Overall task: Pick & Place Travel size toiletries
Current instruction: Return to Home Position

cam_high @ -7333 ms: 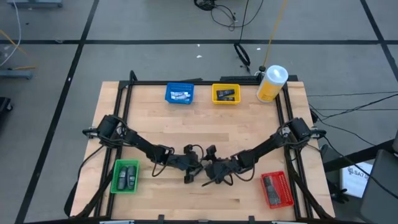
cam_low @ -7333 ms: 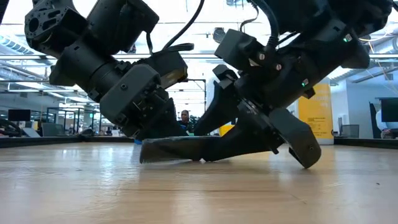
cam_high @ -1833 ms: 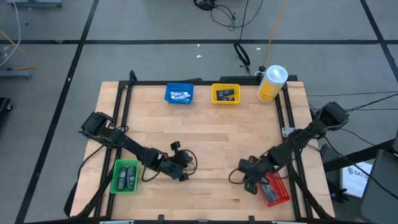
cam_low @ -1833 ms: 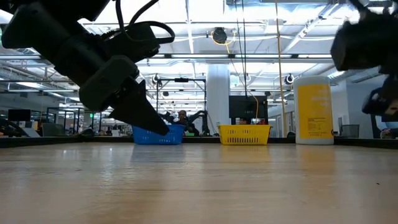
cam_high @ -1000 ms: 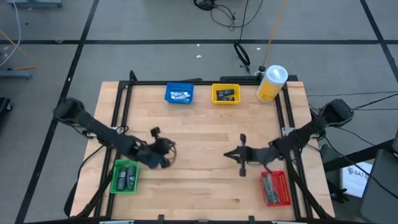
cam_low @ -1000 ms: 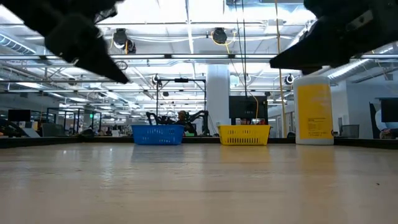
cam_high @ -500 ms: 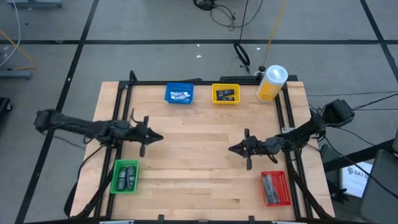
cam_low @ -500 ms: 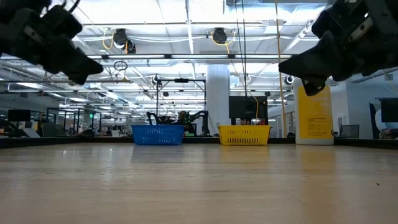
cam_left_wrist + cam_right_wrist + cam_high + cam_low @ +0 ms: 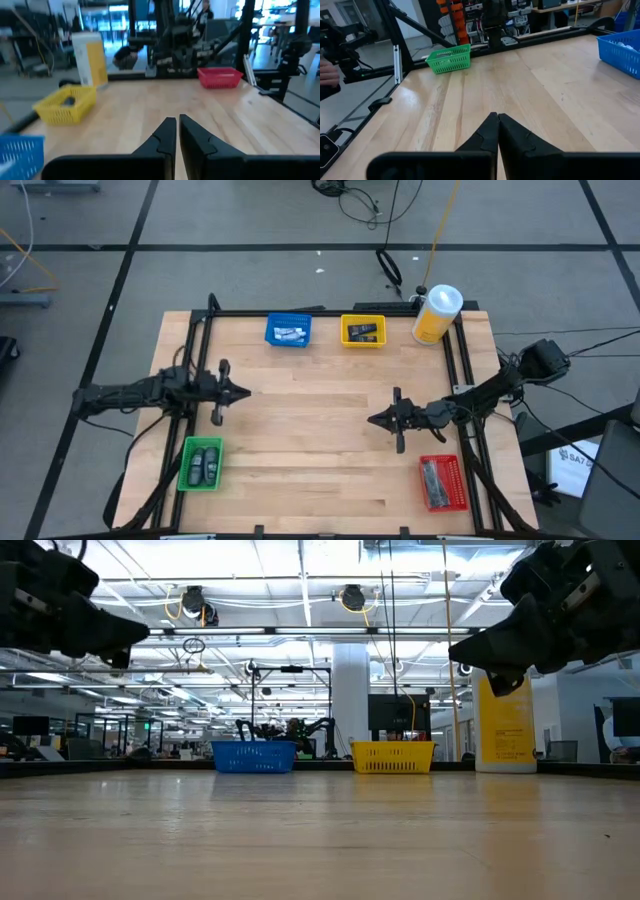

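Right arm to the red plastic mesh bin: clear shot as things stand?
Likely yes. The right gripper, shut, hangs over the wooden table; the red plastic mesh bin sits just beside that arm, open-topped, with nothing between them.

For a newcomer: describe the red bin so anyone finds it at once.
On the wooden table, follow the robot's right side, away from the tall yellow white-capped bottle. The red plastic mesh bin sits at that corner; no other bin on the table is red.
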Controlling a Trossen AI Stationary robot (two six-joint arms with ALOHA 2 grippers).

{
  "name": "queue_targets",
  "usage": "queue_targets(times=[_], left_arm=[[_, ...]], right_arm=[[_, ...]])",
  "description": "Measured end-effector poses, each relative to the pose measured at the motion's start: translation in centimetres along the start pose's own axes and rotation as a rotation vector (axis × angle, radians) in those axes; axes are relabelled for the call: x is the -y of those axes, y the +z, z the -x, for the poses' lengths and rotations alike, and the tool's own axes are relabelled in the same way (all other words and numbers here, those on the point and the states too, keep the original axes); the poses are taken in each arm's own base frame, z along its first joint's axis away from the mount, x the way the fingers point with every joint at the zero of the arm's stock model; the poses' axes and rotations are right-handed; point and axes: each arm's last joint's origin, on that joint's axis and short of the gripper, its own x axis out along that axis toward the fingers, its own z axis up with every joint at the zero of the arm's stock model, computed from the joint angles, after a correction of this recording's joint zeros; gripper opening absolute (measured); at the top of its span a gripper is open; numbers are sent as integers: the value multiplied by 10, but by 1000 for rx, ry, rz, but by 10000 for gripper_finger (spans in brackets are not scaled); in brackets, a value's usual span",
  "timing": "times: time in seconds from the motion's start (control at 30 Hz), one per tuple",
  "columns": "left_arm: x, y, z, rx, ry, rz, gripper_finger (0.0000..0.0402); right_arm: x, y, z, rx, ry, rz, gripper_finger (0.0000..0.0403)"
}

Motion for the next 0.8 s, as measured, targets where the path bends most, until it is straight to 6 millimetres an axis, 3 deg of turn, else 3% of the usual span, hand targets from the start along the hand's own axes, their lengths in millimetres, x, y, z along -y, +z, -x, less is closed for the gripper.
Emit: queue_targets(times=[0.7,0.8], left_arm=[[-2,2,2,27,21,-40,21],[-2,5,4,61,17,49,21]], right_arm=[[0,0,0,1,0,0,0],[0,0,0,1,0,0,0]])
